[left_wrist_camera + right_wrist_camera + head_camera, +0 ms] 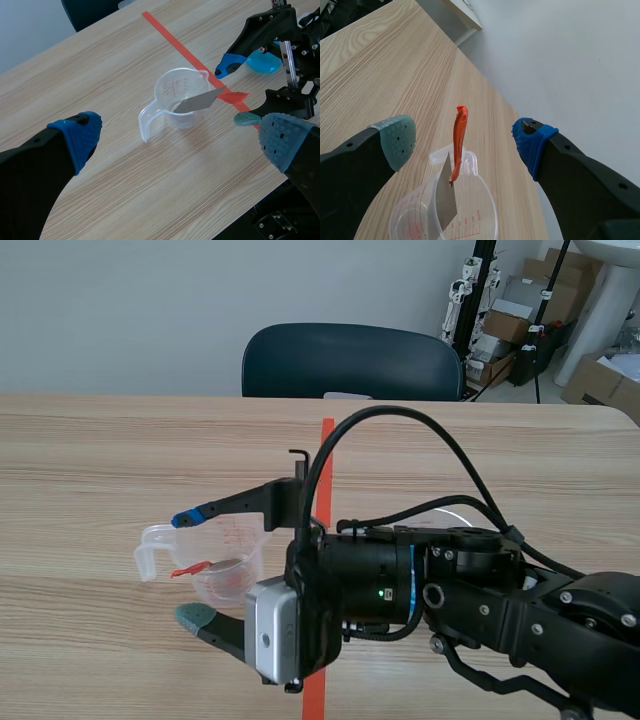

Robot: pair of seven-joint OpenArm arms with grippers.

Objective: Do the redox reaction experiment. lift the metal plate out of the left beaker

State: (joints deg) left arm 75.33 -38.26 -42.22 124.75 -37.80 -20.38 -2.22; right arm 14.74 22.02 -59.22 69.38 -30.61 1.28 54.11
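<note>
A clear plastic beaker (222,558) with a handle stands left of the tape line. A grey metal plate (196,102) leans inside it, its orange tag (234,96) sticking out over the rim. My right gripper (190,568) reaches across from the right and is open, one finger on each side of the tag. In the right wrist view the plate (445,197) and tag (459,140) rise from the beaker (470,220) between the open fingers of the right gripper (465,142). My left gripper (180,142) hangs open above the table, short of the beaker (177,95).
An orange-red tape line (322,455) runs down the table's middle. A second vessel with blue liquid (265,60) sits behind the right arm. A dark chair (350,360) stands at the far edge, with boxes and stands (520,320) beyond it.
</note>
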